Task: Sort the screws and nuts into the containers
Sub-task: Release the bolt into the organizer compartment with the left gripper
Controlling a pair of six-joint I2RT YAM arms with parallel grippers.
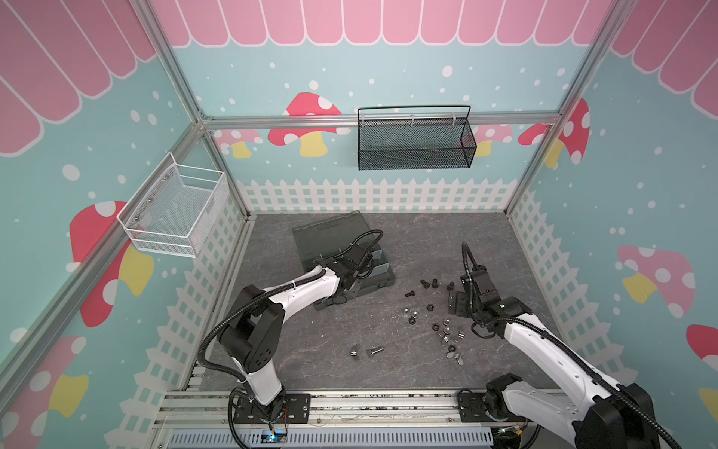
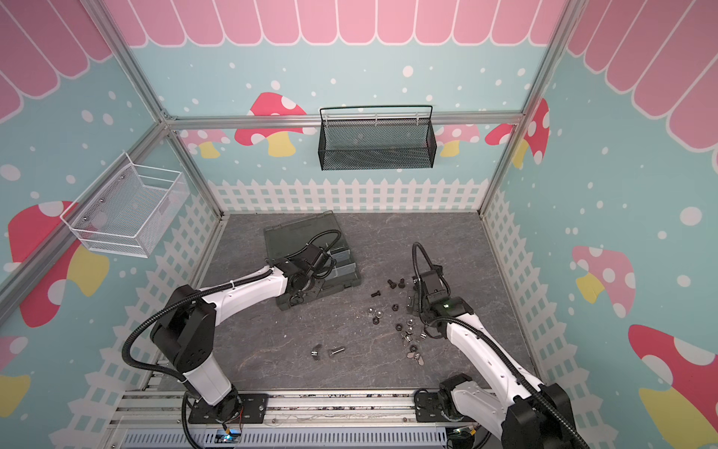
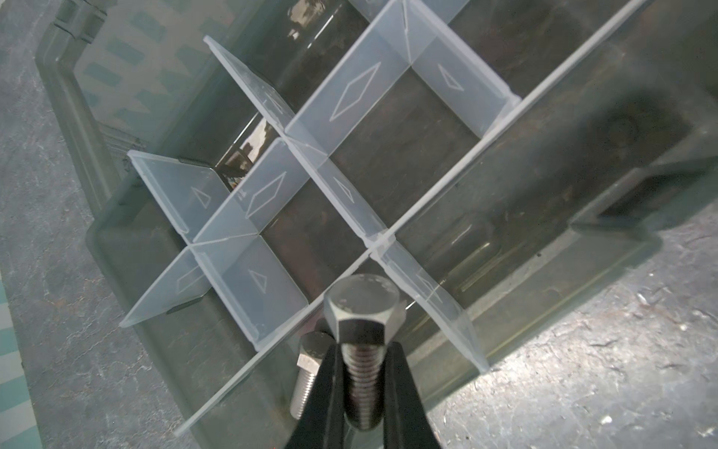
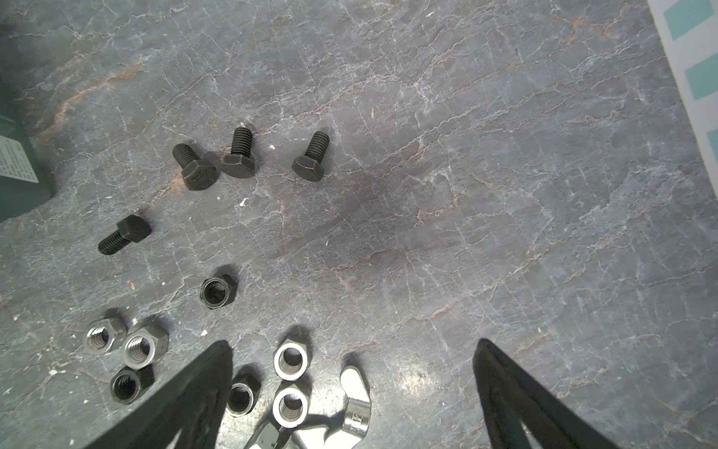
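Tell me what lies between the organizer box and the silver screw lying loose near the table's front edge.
Nothing: only bare grey table separates the organizer box from the silver screw; both top views show it.

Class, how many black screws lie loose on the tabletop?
4 black screws. In the right wrist view, three sit in a row; the fourth lies apart, nearer the organizer box. The right gripper may hide others.

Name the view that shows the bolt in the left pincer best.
Left wrist view: the bolt fills the foreground, hex head and threads sharp, clamped in the left pincer. In both top views I cannot make it out above the box. The right wrist view misses it.
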